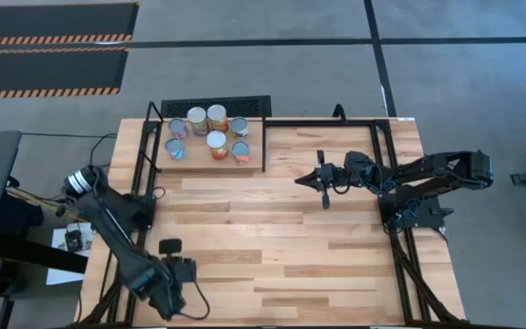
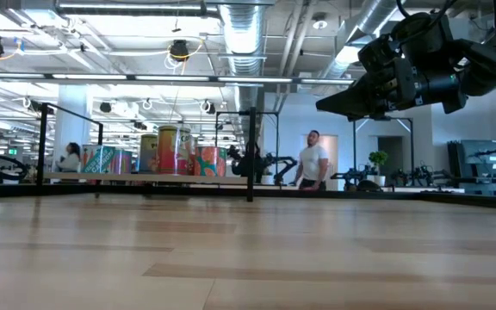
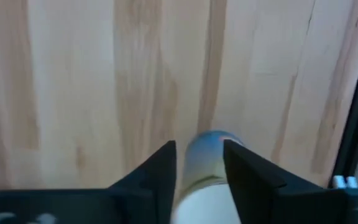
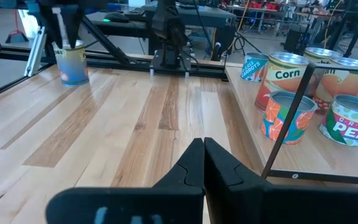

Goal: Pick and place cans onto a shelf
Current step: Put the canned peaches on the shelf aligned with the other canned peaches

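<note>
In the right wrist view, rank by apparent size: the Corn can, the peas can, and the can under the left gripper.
1. Corn can, looks largest.
2. Peas can, roughly similar, partly cut off, so unsure.
3. Can under the left gripper, looks smallest, but it is much farther off.

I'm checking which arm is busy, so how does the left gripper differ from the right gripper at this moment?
The left gripper is opening above a can, while the right gripper is shut on nothing. The left gripper is at the table's near left corner, far from the shelf; the right gripper hangs over the table just right of the shelf. Both have dark fingers.
</note>
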Robot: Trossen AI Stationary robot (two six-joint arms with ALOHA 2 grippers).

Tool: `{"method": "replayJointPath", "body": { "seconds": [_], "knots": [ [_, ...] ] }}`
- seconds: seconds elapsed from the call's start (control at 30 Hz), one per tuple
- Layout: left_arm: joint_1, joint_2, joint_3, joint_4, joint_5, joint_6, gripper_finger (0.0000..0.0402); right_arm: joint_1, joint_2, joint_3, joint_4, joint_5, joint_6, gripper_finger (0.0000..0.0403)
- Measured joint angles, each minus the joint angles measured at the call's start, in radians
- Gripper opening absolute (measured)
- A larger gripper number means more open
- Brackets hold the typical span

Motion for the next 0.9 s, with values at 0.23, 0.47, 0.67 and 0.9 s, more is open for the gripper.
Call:
{"method": "replayJointPath", "body": {
  "seconds": [0.23, 0.47, 0.67, 0.9],
  "knots": [
    [-0.054, 0.023, -0.015, -0.043, 0.016, -0.193, 0.0179, 0.0, 0.0, 0.0, 0.0, 0.0, -0.005, 0.0014],
    [-0.059, 0.024, -0.01, -0.048, 0.071, -0.219, 0.0189, 0.0, 0.0, 0.0, 0.0, 0.0, -0.007, 0.0014],
    [-0.055, 0.024, 0.054, -0.06, 0.06, -0.216, 0.0189, -0.001, 0.0, 0.0, 0.001, 0.0, -0.012, 0.0014],
    [-0.079, 0.036, 0.069, -0.056, 0.129, -0.416, 0.0189, -0.02, 0.0, 0.0, 0.001, 0.0, -0.035, 0.0014]
  ]
}}
